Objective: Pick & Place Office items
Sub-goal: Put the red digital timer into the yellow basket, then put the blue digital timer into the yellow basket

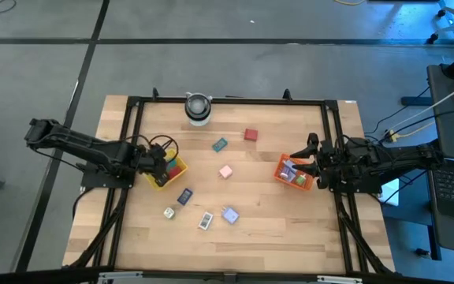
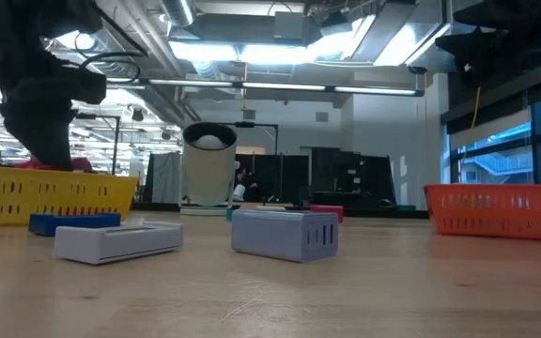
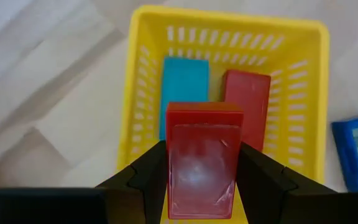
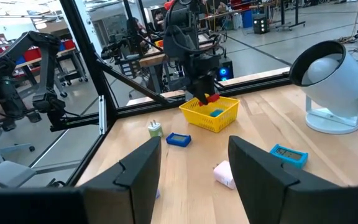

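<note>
My left gripper point(image 1: 162, 160) hangs over the yellow tray point(image 1: 172, 175), shut on a red block point(image 3: 202, 124). A teal piece point(image 3: 184, 87) and another red piece point(image 3: 247, 102) lie flat on that tray's floor. My right gripper point(image 1: 306, 162) is open at the orange tray point(image 1: 294, 177), which holds small pieces; its fingers point(image 4: 138, 168) touch nothing. Loose on the table lie a red block point(image 1: 250, 135), a teal piece point(image 1: 220, 145), a pink one point(image 1: 225, 171), a dark blue one point(image 1: 184, 196), a pale blue one point(image 1: 230, 214) and two whitish ones point(image 1: 205, 221). My left gripper pinches the red block by its two long side faces point(image 3: 174, 168), one finger on each. The fingers point(image 3: 151, 177) come from above, pointing down into the yellow tray. The block is lifted clear above the tray's floor, its broad face toward the wrist camera.
A round white-and-grey cylinder point(image 1: 198, 108) stands at the table's far edge. A black frame point(image 1: 227, 101) runs around the work area. In the low view, a white piece point(image 2: 118, 240) and a pale blue-grey one point(image 2: 285, 233) lie close to the camera, between the two trays.
</note>
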